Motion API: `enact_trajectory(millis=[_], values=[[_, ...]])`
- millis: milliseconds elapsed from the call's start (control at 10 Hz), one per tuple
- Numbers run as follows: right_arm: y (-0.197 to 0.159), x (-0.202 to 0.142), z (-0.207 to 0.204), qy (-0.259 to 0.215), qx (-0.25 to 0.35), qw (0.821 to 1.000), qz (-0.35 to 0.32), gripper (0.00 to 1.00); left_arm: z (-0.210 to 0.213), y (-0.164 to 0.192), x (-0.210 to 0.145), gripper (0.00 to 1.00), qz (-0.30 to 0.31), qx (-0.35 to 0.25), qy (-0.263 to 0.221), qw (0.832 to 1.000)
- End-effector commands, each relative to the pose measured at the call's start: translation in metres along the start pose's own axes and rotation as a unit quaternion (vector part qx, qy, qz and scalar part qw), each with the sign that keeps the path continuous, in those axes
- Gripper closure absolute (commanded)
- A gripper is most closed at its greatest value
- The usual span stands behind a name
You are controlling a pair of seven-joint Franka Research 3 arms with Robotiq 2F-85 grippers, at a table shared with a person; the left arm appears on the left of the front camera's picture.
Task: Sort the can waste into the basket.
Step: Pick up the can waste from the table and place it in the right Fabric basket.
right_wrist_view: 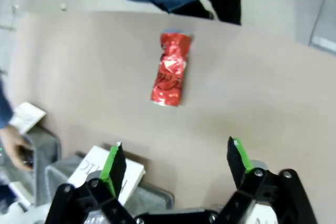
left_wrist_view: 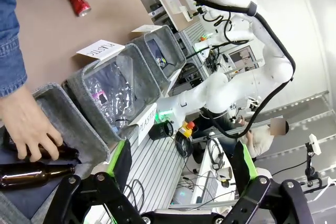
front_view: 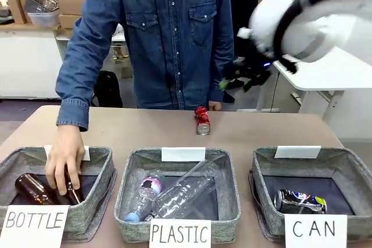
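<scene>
Right pincer released, jaws wide, hanging above the surface with the crushed red can lying on its side ahead of it, untouched. Left pincer also released and empty, near the BOTTLE basket. We see the dark printed can lying in the CAN basket; the person's hand is down in the BOTTLE basket on the brown bottles.

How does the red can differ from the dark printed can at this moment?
Colour: the red can is shiny red; the dark can carries green, white and blue print. Place: the red can lies on the table; the dark can lies inside the CAN basket. Both are small cans lying on their sides.
</scene>
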State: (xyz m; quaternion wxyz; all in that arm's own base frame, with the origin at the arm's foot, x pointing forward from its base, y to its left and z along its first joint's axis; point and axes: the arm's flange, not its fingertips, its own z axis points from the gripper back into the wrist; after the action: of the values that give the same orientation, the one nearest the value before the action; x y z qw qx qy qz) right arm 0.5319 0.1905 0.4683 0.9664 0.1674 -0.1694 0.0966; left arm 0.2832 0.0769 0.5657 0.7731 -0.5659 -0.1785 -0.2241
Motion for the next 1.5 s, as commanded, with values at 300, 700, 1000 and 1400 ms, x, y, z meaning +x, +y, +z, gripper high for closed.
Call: enact_trajectory(millis=[300,700,1000,1400], values=[[0.088,0.039,-0.119,0.071,-0.227,0.967,0.09,0.0,0.0,-0.002,0.001,0.01,-0.011,-0.008,-0.005,1.0],[0.084,0.03,-0.183,0.103,-0.243,0.96,0.096,0.0,0.0,-0.002,0.001,0.01,-0.011,-0.008,-0.005,1.0],[0.074,0.026,-0.191,0.122,-0.215,0.967,0.063,0.0,0.0,-0.002,0.001,0.01,-0.011,-0.008,-0.005,1.0],[0.074,0.026,-0.192,0.149,-0.165,0.974,0.045,0.0,0.0,-0.002,0.001,0.01,-0.011,-0.008,-0.005,1.0]])
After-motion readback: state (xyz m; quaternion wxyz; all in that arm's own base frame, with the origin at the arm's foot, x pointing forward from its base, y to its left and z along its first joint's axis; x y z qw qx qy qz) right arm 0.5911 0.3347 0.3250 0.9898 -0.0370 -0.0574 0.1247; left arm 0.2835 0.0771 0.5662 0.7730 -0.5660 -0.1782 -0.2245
